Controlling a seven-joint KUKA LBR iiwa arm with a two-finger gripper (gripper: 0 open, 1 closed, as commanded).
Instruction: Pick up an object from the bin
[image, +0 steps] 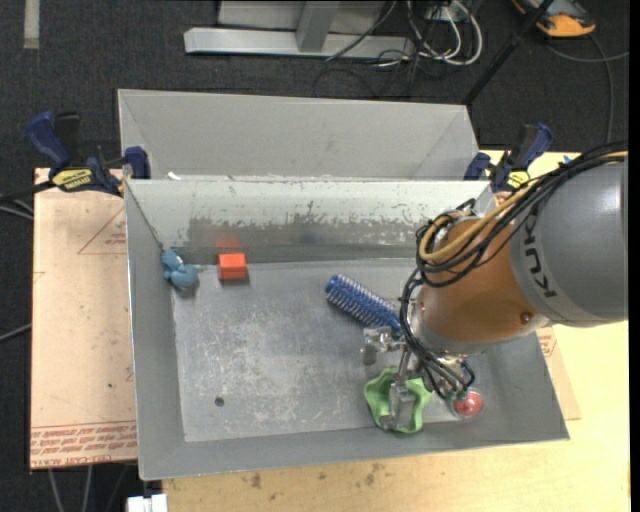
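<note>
1. Far left of gripper (404, 398), by back wall of bin (150, 300): blue lump (181, 273), then orange cube (232, 266). Both well apart from it, so prob. not targets.
2. Nearer, up-left: blue bristled brush (358, 299), lying flat, diag.
3. Gripper is low on the crumpled green soft piece (380, 400), front-right of bin, with green showing either side. Judged: placed for the grasp.
4. Spread or closed: cannot tell.
5. Just right: small red ball (467, 403), close enough to get nudged.
</note>
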